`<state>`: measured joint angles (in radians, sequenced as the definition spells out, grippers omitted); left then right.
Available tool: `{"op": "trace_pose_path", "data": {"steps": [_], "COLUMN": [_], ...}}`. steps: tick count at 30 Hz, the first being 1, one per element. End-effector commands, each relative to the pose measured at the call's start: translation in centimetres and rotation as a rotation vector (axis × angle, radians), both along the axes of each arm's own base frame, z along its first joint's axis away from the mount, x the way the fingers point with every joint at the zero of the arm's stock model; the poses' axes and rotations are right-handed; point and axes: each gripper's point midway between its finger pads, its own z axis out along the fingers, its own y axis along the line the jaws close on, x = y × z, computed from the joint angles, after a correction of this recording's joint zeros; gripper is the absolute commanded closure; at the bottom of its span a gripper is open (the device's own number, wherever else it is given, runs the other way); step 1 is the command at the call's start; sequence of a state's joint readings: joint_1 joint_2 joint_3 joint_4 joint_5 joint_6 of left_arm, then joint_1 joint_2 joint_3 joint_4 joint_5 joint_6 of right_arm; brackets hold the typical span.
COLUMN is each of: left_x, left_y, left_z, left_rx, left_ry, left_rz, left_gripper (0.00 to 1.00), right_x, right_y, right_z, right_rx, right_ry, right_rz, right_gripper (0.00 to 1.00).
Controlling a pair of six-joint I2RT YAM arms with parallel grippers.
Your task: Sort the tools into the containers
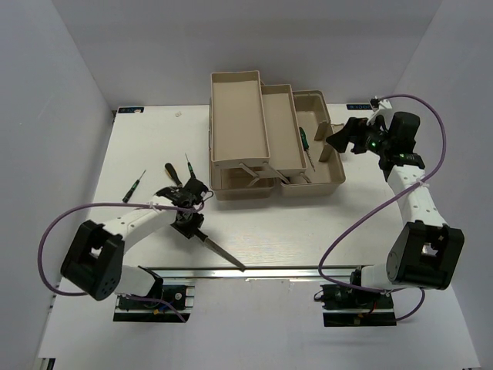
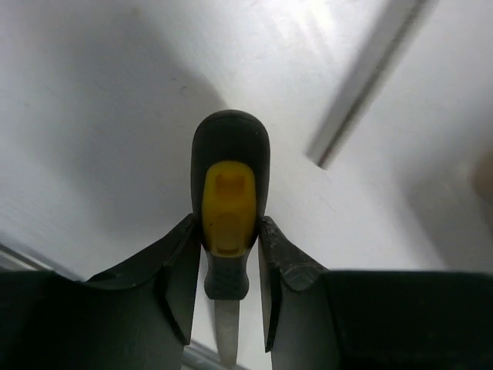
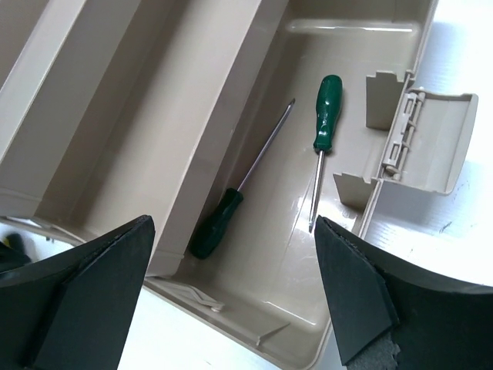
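Observation:
My left gripper [image 1: 190, 222] is shut on the yellow-and-black handle of the metal file [image 1: 221, 252]. The file's blade points toward the table's front edge. In the left wrist view both fingers of the left gripper [image 2: 229, 223] press the file handle [image 2: 229, 193]. My right gripper [image 1: 337, 141] is open and empty above the toolbox's right base compartment [image 1: 330, 183]. In the right wrist view the gripper [image 3: 233, 225] hangs over two green-handled screwdrivers, one on the right [image 3: 326, 116] and one on the left [image 3: 216, 223], lying in that compartment [image 3: 339, 308].
Two beige trays, a larger one [image 1: 233, 77] and a smaller one [image 1: 278, 89], are swung out over the toolbox. Two loose screwdrivers and another file lie left of it: one screwdriver at the far left [image 1: 135, 186], the file in the middle [image 1: 172, 173] and one screwdriver nearest the box [image 1: 189, 164]. A metal rail [image 1: 254, 271] runs along the front edge.

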<state>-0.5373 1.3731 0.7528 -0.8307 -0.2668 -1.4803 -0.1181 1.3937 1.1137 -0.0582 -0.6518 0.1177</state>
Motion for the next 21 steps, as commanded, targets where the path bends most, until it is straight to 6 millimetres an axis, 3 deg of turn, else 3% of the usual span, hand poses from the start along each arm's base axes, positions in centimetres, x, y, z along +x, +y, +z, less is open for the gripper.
{"op": "trace_pose_path", "data": {"steps": [1,5,9,13,16,18,19,21], "left_x": [3.0,3.5,4.1,6.0,7.4,8.1,9.1,9.6], "left_y": [0.8,1.5,0.6,-1.3,-3.8,-5.4,-6.3,-8.2], "left_z": [6.8,12.1,17.9,26.4,30.3,31.6,31.1,33.6], "left_rx": [0.044,0.049,-0.01,-0.017,-0.032,-0.049,-0.036,-0.084], "left_ry": [-0.193,-0.329,-0.524,-0.745,-0.846,-0.877,-0.854,-0.913], "left_rz": [-0.072,-0.137,-0.26,-0.45,-0.62,-0.708,-0.76,-0.834], "left_gripper": [1.0,1.0,1.0,1.0,1.0,1.0,1.0,1.0], "right_x": [-0.7,-1.4,-1.5,-0.5,-0.2,-0.2,-0.1,-0.2], "right_y": [0.4,1.2,1.7,1.4,1.2,1.3,1.3,1.2], "right_z": [1.5,1.7,1.9,2.6,2.8,2.8,2.8,2.9], "right_rx": [-0.045,-0.061,-0.04,-0.051,-0.05,-0.049,-0.05,-0.052], "right_ry": [-0.095,-0.149,-0.158,-0.191,-0.193,-0.192,-0.192,-0.194], "right_rz": [0.069,0.167,0.203,0.187,0.176,0.178,0.176,0.173], "right_gripper": [0.11,0.11,0.12,0.13,0.13,0.12,0.13,0.13]}}
